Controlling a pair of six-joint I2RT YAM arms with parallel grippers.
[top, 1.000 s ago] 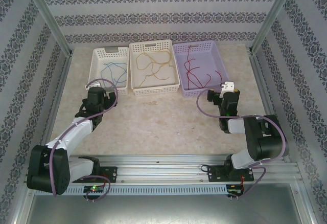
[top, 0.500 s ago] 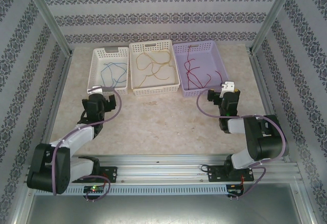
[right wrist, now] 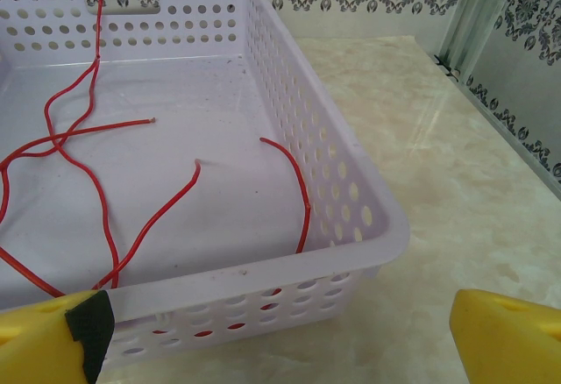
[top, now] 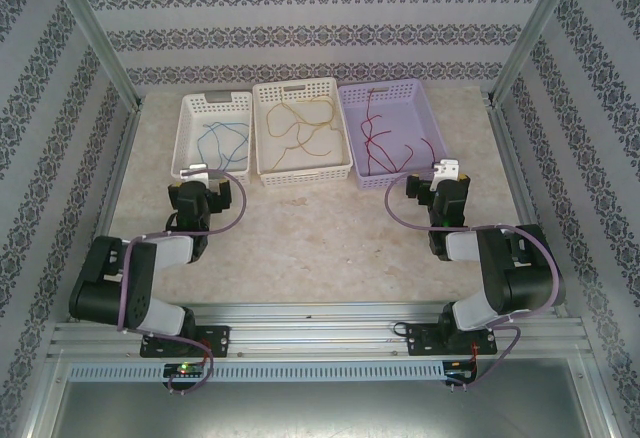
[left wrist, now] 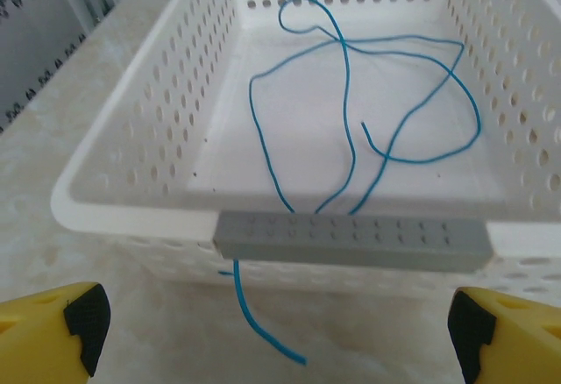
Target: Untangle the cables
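your left fingers [left wrist: 53, 327] are spread wide, holding nothing. at 12 o'clock the blue cable [left wrist: 346, 95] lies in the white basket [left wrist: 131, 182], with one end poking out through the near wall. your right fingers [right wrist: 504, 331] are spread wide too, with the red cables [right wrist: 151, 224] at 11 o'clock in the lilac basket [right wrist: 351, 200].

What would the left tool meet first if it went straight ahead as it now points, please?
Probably the grey plate on the white basket's near wall, though the blue wire's loose end poking out might be brushed first.
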